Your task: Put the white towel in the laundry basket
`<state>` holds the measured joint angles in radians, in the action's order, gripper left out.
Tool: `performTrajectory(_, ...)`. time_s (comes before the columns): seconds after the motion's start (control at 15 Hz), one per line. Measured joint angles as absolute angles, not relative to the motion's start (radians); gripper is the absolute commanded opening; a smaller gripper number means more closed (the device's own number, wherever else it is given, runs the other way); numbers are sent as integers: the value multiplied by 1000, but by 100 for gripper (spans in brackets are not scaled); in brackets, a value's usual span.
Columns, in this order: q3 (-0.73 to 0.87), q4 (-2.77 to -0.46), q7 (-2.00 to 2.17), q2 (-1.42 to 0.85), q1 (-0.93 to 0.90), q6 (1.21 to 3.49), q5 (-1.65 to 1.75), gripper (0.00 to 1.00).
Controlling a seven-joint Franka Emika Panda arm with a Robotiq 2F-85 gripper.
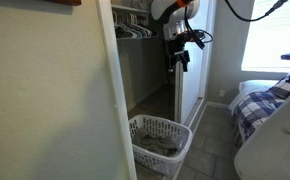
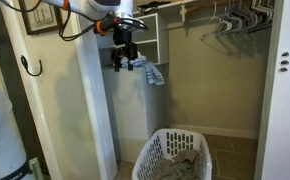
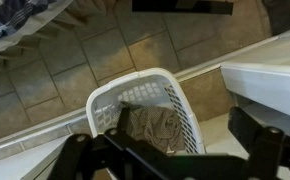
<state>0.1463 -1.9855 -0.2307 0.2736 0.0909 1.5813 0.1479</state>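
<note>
The white laundry basket (image 1: 163, 139) stands on the floor by the closet opening; it also shows in the other exterior view (image 2: 175, 155) and in the wrist view (image 3: 105, 100). A crumpled pale grey-brown cloth (image 3: 150, 128) lies inside it (image 1: 161, 149); it may be the towel. My gripper (image 1: 181, 57) hangs high above the basket, by the closet frame (image 2: 125, 62). In the wrist view its two fingers (image 3: 170, 138) stand wide apart with nothing between them. A grey-blue cloth (image 2: 153, 75) hangs just beside the gripper, apart from it.
A white closet frame (image 2: 93, 100) and wall stand next to the arm. Hangers (image 2: 230, 20) hang on the closet rod. A bed with a plaid cover (image 1: 260, 105) lies near the window. The floor is tiled (image 3: 75, 60).
</note>
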Motion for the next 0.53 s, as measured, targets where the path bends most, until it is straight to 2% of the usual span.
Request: performTrajectory(0.53,146,-1985,-231,274,91,1581,148,100)
